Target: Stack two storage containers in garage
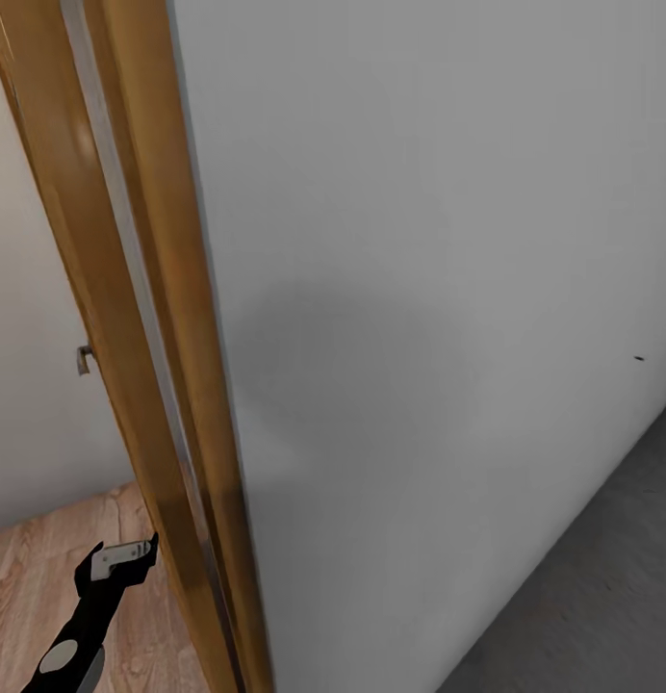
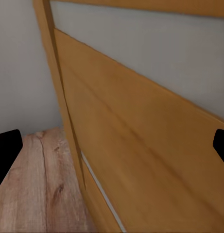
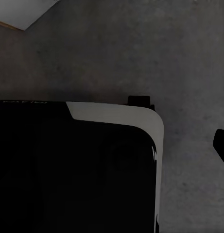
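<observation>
A plain grey-white wall (image 1: 429, 318) takes up most of the head view, with a wooden door frame (image 1: 169, 337) running down the left of the frame. Light wood planks (image 1: 35, 597) lie at lower left beyond the frame, and dark speckled concrete floor (image 1: 602, 597) at lower right. I judge I am in transit at the doorway between living room and garage. I can see neither storage container, so I cannot say where they are, and neither tool carries one.

My left tool (image 1: 121, 558) sits at lower left, just beside the frame; in the left wrist view its two dark fingertips (image 2: 6, 150) stand at opposite edges, spread wide with nothing between them. In the right wrist view I see concrete and the robot's dark base (image 3: 73, 170); one dark fingertip (image 3: 221, 144) shows at the edge, so I cannot tell that tool's state.

Next I need to turn away from the wall and keep the left arm off the frame.
</observation>
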Tool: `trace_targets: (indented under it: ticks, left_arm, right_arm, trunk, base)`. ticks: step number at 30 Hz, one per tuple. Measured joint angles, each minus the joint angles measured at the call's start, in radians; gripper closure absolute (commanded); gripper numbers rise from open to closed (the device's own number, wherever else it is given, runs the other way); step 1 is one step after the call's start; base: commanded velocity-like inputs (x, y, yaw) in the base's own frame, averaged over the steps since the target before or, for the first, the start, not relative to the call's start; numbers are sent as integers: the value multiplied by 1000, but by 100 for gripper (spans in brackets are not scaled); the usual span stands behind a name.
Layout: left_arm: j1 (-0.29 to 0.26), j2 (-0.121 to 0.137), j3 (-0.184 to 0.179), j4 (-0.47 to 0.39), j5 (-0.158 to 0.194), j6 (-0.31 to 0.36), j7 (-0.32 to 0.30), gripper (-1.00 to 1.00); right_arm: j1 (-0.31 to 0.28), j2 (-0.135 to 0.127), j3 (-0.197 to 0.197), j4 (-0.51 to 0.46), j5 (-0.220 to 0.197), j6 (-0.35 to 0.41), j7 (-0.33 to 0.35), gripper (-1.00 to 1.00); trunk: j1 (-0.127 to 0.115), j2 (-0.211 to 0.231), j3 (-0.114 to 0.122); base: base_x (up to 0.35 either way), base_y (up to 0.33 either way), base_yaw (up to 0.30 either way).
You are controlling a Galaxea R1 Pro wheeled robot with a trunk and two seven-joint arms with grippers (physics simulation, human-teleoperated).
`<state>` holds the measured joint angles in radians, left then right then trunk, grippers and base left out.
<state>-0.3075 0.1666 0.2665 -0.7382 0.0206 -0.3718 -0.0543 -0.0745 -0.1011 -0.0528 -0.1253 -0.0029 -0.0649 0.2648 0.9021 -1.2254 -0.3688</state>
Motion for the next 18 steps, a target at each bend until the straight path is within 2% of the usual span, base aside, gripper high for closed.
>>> trace_targets:
  ticks: [8, 18]
  left_arm:
    - [4, 0, 37, 0, -1, 0, -1, -100]
    - [-4, 0, 15, 1, 0, 1, -2, -100]
  right_arm:
    - [-1, 0, 0, 0, 0, 0, 0, -100]
    - [0, 0, 0, 0, 0, 0, 0, -100]
  trunk:
    - [0, 0, 0]
    - [0, 0, 0]
  base:
    - [213, 0, -4]
    - [48, 0, 0]
